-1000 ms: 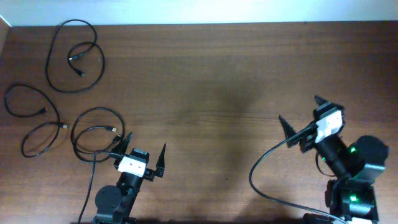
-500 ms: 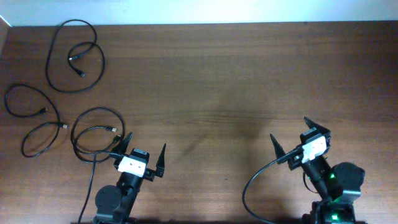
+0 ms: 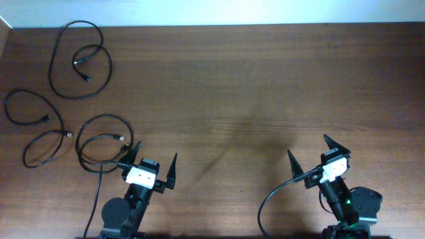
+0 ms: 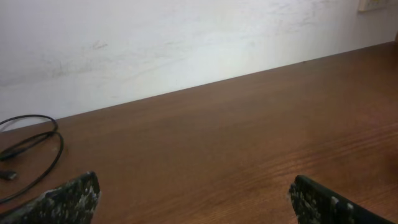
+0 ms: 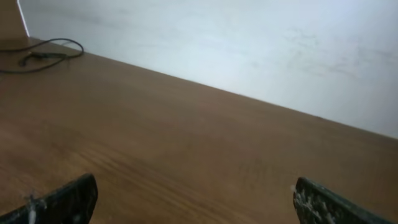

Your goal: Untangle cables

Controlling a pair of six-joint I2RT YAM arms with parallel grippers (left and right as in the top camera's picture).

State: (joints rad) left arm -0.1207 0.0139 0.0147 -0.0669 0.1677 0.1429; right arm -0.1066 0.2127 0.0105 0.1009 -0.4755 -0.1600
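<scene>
The cables point(image 3: 58, 118), three thin black cords, lie apart from one another on the brown wooden counter point(image 3: 232, 79), all on the far-left side of the left claw point(image 3: 157, 149) and none of them held. That left claw sits low over the counter's near edge with its two fingers spread wide and nothing between them. The right claw point(image 3: 306, 143) is well off to the right of it, at about the same near edge, and is likewise spread wide and empty. Of the cords, the farthest cable point(image 3: 80, 23) from the left claw curls in a large loop with a smaller curl inside it, close to the white wall. The middle cable point(image 3: 30, 91) snakes in an S shape further left. The nearest cable point(image 3: 103, 116) forms overlapping rounded loops just beside the left claw's outer finger, and from overhead it seems to cross the arm's own thicker cord point(image 3: 98, 192), though the view is too coarse to say they touch. Each cord ends in small plugs point(image 3: 121, 137), too tiny to make out in detail.
</scene>
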